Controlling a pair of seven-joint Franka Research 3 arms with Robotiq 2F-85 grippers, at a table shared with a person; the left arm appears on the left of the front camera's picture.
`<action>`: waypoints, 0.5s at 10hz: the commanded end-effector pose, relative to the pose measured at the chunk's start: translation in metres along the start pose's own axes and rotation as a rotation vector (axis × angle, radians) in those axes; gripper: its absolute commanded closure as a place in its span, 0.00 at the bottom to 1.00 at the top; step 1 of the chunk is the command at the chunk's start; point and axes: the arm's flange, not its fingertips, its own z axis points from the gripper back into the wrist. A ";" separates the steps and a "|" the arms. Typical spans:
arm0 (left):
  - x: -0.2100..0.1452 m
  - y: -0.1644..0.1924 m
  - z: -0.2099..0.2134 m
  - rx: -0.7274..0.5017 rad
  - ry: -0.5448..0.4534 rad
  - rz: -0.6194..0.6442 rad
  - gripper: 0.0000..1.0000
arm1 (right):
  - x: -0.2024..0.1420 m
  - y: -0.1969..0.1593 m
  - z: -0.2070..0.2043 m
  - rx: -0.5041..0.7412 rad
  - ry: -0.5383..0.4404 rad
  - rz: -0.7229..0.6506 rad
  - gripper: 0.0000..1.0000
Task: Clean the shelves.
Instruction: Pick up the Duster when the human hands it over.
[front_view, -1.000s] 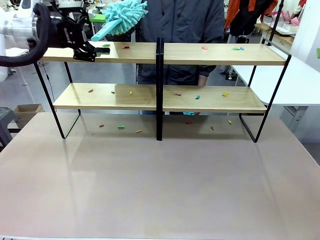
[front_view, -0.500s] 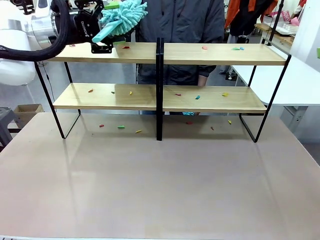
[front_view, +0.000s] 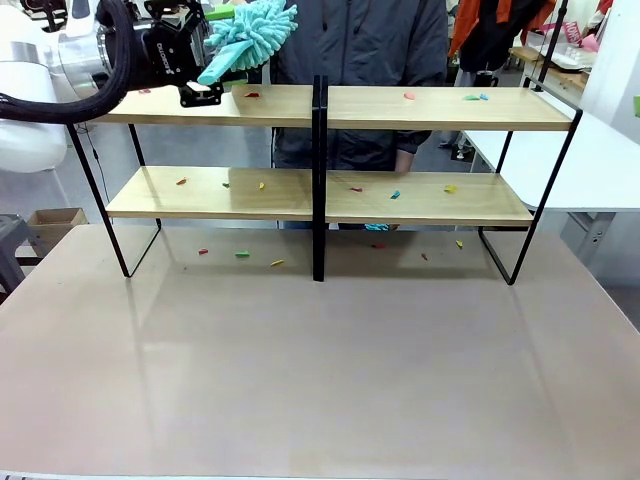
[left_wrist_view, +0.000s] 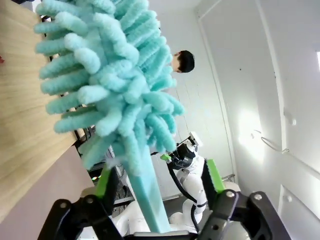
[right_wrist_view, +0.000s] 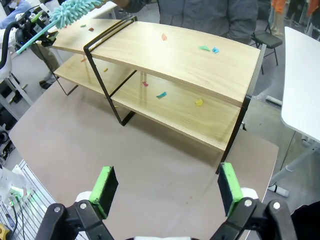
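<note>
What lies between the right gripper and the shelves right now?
Bare brown tabletop, as the right wrist view shows: the open right gripper hovers over it, short of the shelves.

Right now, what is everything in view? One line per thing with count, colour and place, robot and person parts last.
shelves: one, light-wood boards in a black frame, two tiers, on the far part of the table
duster: one, turquoise, fluffy head above the top left board
scraps: many, red, green, yellow and blue, on both tiers and on the table beneath
table: one, grey-beige, under the shelves
white table: one, far right
cardboard box: one, brown, floor at left
person: one, dark jacket, behind the shelves
left gripper: black with green pads, holding the duster handle at the top left board
right gripper: open, above the table
</note>
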 end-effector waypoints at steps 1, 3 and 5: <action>-0.002 -0.005 0.003 -0.032 0.006 -0.006 1.00 | 0.000 0.000 0.000 0.002 -0.002 -0.001 0.00; -0.002 -0.004 0.003 -0.040 0.007 0.002 1.00 | 0.000 0.000 0.000 0.002 -0.002 -0.001 0.00; -0.001 -0.005 0.002 -0.036 0.004 -0.003 0.95 | 0.000 0.000 0.000 0.002 -0.002 -0.001 0.00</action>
